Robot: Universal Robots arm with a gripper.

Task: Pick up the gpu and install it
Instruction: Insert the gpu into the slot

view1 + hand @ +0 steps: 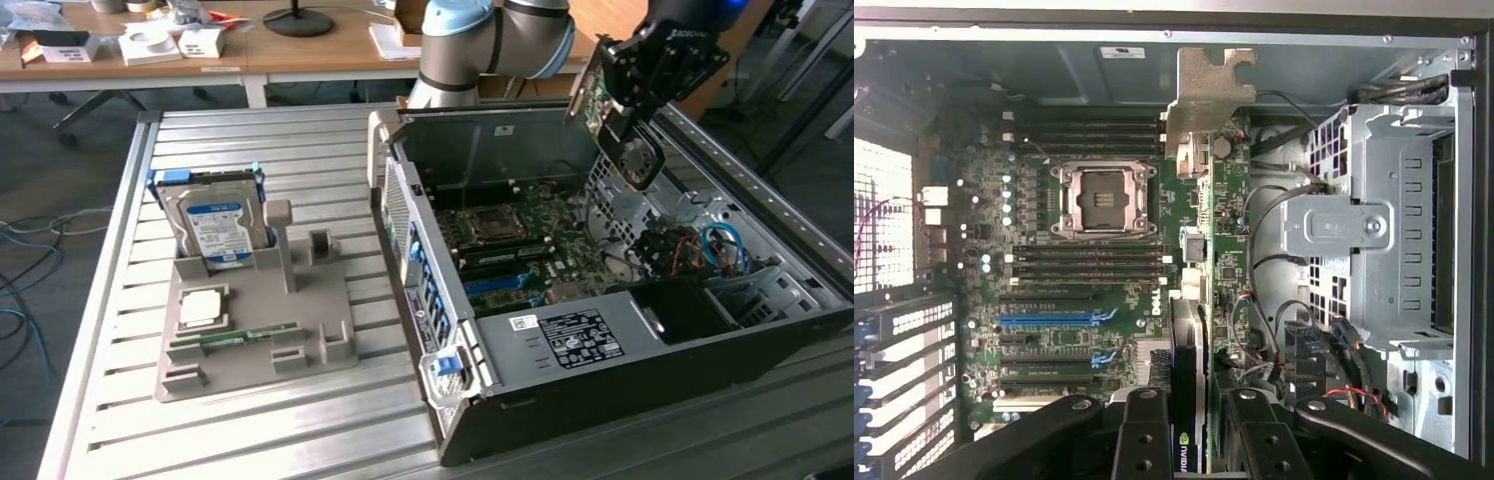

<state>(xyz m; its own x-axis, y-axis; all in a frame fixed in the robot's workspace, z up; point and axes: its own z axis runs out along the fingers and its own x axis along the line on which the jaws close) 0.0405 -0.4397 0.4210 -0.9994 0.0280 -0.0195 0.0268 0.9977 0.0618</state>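
Gripper (645, 95) clamped on the gpu (635, 158), card hanging edge-on above the open computer case (641, 340), over the motherboard (1094, 270), pale bracket (1209, 95) at the end away from the fingers (1142, 435); not yet seated in any slot. Judged light, stiff, fragile; hold best taken across the 2 flat faces, clear of edge contacts and fan.

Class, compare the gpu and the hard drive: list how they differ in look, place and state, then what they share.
The gpu is held in the hand above the open case; the hard drive stands in a grey holder on the table. The gpu is a thin dark card; the hard drive is boxy with a blue-white label. Neither is installed yet.
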